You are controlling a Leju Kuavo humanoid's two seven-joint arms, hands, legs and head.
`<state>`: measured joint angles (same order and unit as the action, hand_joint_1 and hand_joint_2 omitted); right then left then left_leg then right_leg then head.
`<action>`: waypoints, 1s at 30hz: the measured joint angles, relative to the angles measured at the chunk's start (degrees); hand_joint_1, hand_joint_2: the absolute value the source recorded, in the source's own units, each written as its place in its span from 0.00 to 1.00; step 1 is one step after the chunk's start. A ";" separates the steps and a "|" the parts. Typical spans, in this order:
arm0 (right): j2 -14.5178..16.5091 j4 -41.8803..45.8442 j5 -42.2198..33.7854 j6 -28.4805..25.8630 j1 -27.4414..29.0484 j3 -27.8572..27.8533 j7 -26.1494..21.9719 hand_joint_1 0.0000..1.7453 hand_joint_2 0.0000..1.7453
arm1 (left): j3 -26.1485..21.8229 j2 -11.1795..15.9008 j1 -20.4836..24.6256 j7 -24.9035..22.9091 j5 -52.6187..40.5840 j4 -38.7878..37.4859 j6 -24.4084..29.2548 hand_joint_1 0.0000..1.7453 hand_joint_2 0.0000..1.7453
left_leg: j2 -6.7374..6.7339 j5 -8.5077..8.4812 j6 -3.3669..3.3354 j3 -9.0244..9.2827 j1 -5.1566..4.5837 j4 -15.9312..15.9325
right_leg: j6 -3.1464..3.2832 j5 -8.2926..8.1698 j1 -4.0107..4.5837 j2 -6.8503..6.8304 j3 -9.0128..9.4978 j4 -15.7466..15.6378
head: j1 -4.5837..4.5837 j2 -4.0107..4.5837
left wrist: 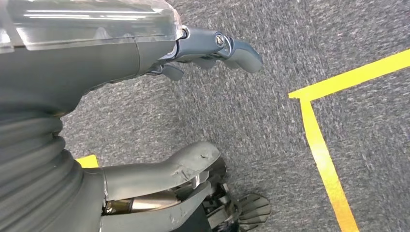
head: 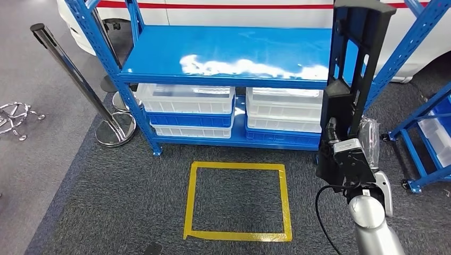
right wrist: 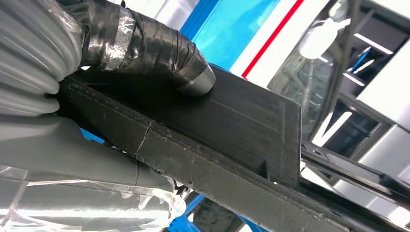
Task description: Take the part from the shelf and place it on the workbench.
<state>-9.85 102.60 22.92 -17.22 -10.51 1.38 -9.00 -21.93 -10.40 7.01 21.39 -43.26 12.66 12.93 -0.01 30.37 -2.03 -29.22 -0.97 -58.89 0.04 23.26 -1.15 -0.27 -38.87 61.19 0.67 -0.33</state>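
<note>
I hold my left hand point(left wrist: 193, 111) low over the grey carpet, fingers apart and empty, clear of the yellow tape square point(head: 237, 201), so it cannot foul the load. My right hand point(head: 347, 159) is clamped on the lower end of the tall black slotted plastic part point(head: 352, 64), thumb pressed flat against its face, which I judge steadies it for carrying. The part stands off the blue steel shelf point(head: 228, 53), its long axis near vertical, top end up.
</note>
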 joint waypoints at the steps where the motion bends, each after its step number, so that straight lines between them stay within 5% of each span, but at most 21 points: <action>1: 0.02 0.00 -0.02 -0.01 0.00 0.01 -0.01 1.00 1.00 | -0.02 0.00 -0.02 0.01 -0.01 0.00 0.01 0.00 1.00 | 0.00 -0.60 -0.18 0.06 -0.30 0.74 | -0.46 -0.65 -0.23 -0.04 0.08 -0.53 | 0.00 0.00; 3: 0.06 -0.02 -0.08 -0.01 0.10 0.01 -0.01 1.00 1.00 | -0.04 -0.04 -0.04 0.00 -0.03 0.00 -0.01 0.00 1.00 | -0.17 -2.37 -0.86 0.04 -0.39 2.43 | -1.05 -0.74 -0.45 -0.04 -0.10 -0.94 | 0.01 0.00; 4: 0.06 -0.03 -0.11 -0.01 0.16 0.01 -0.01 1.00 1.00 | -0.05 -0.06 -0.05 -0.02 -0.04 0.00 0.01 0.00 1.00 | -0.32 -3.29 -1.25 -0.14 -0.31 3.19 | -1.18 0.50 -0.38 0.01 -0.48 -0.20 | 0.00 0.00; 7: 0.06 -0.07 -0.20 -0.01 0.28 0.02 -0.03 1.00 1.00 | -0.08 -0.05 -0.03 0.01 -0.06 0.00 0.09 0.00 1.00 | -0.53 -4.98 -1.85 -1.64 -0.26 3.83 | -1.26 7.52 -0.19 0.17 -2.77 8.07 | -0.03 0.00; 8: 0.05 -0.07 -0.21 -0.01 0.33 0.02 -0.03 1.00 1.00 | -0.08 -0.06 -0.04 0.08 -0.06 0.00 0.11 0.00 1.00 | -0.56 -5.37 -1.81 -2.28 -0.29 3.71 | -1.38 8.51 -0.20 0.19 -3.30 11.05 | -0.03 0.00; 10: 0.04 -0.08 -0.28 -0.01 0.41 0.02 -0.03 1.00 1.00 | -0.08 -0.09 -0.11 0.28 -0.06 0.00 0.04 0.00 1.00 | -0.62 -5.99 -1.59 -3.64 -0.25 3.18 | -1.62 7.04 -0.25 0.16 -2.23 12.48 | -0.03 0.00; 12: 0.04 -0.09 -0.33 -0.01 0.36 0.02 -0.03 1.00 1.00 | -0.09 -0.12 -0.15 0.56 -0.07 0.00 -0.03 0.00 1.00 | -0.65 -6.25 -1.27 -4.96 -0.12 2.13 | -1.81 4.89 -0.37 0.03 2.18 6.86 | -0.03 0.00; 15: 0.04 0.02 -0.38 0.00 0.20 0.02 -0.08 1.00 1.00 | -0.10 -0.11 -0.06 0.81 -0.22 0.00 0.03 0.00 1.00 | -0.61 -6.25 -0.60 -6.54 -0.33 0.24 | -1.34 6.05 -0.12 0.04 6.78 -0.46 | -0.01 0.00; 19: 0.04 0.10 -0.48 -0.01 0.20 0.02 -0.15 1.00 1.00 | -0.10 -0.09 -0.09 0.86 -0.54 0.00 0.26 0.00 1.00 | -0.42 -4.96 0.49 -7.68 -0.18 -1.98 | 0.07 5.69 -0.25 0.13 6.65 -0.95 | 0.02 0.00; 22: 0.06 0.15 -0.59 -0.01 0.12 0.02 -0.24 1.00 1.00 | -0.10 -0.09 -0.09 0.88 -0.71 0.00 0.48 0.00 1.00 | -0.29 0.42 1.58 -11.41 0.52 -11.25 | 0.78 5.28 -0.20 0.09 6.32 -1.04 | 0.02 0.00; 24: 0.06 0.15 -0.71 -0.02 0.15 0.02 -0.26 1.00 1.00 | -0.10 -0.09 -0.16 0.90 -0.86 0.00 0.61 0.00 1.00 | -0.29 1.56 1.82 -13.10 0.91 -15.84 | 0.89 5.21 -0.11 0.11 6.11 -0.94 | 0.01 0.00; 26: 0.06 0.16 -0.84 -0.03 0.15 0.02 -0.27 1.00 1.00 | -0.10 -0.09 -0.18 0.92 -0.93 0.00 0.69 0.00 1.00 | -0.25 -1.22 1.60 -11.23 1.04 -12.83 | 0.88 5.22 -0.09 0.17 6.10 -0.87 | 0.01 0.00; 28: 0.06 0.20 -0.91 -0.03 0.12 0.02 -0.30 1.00 1.00 | -0.11 -0.08 -0.11 0.92 -0.92 0.00 0.79 0.00 1.00 | -0.07 -4.32 1.02 -7.30 0.85 -5.52 | 0.74 5.22 -0.10 0.24 6.11 -0.90 | 0.01 0.00; 30: 0.06 0.23 -0.93 -0.04 0.13 0.02 -0.34 1.00 1.00 | -0.14 -0.07 -0.07 0.93 -0.91 0.00 0.88 0.00 1.00 | 0.14 -5.02 0.55 -4.95 0.39 -0.89 | 0.20 4.98 -0.23 0.29 5.99 -1.13 | 0.02 0.00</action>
<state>-9.79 102.83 21.99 -17.26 -10.38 1.40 -9.34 -22.06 -10.47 6.94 22.32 -44.17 12.66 13.81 0.13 25.35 -1.48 -34.17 -0.58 -59.78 0.24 28.24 -1.38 0.03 -32.88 60.06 0.68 -0.33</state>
